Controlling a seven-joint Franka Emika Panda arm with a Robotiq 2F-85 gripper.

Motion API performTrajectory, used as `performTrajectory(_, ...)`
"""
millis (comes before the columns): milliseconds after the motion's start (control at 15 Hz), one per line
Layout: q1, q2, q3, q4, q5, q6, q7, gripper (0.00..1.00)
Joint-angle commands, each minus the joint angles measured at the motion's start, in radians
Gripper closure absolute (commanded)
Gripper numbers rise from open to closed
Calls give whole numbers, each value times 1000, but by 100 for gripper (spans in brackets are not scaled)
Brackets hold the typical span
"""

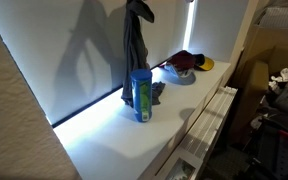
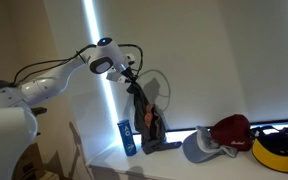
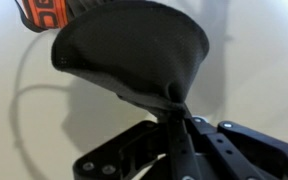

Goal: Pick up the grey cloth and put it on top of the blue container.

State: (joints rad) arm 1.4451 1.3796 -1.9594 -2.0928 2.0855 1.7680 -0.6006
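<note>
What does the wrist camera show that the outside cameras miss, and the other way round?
Only the wrist view: a close-up of the end effector pinching a bunched fold of the grey cloth. Only the exterior views: the blue container standing on the white table, the maroon cap and the robot arm. Both: the grey cloth, gripped at its top, with the rest hanging down.

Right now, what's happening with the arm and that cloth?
The gripper is shut on the grey cloth, holding it up by one end so it hangs just beside the blue container. The cloth's lower end trails down alongside the canister, near the white surface. Nothing lies on top of the container yet.
</note>
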Motion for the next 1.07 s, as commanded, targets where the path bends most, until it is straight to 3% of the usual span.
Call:
performTrajectory(0, 6, -72, -29, 62, -126, -37, 5, 100)
performTrajectory(267, 44, -73, -72, 77, -201, 12, 25, 100)
performTrajectory(467, 85, -81, -128, 85, -280, 17, 143, 100)
performTrajectory(600, 102, -119, -175, 114, -353, -21, 285, 100)
performTrajectory(667, 146, -149, -252, 90, -438, -87, 356, 100)
performTrajectory(1000, 136, -232, -380, 182, -613, -259, 633, 100)
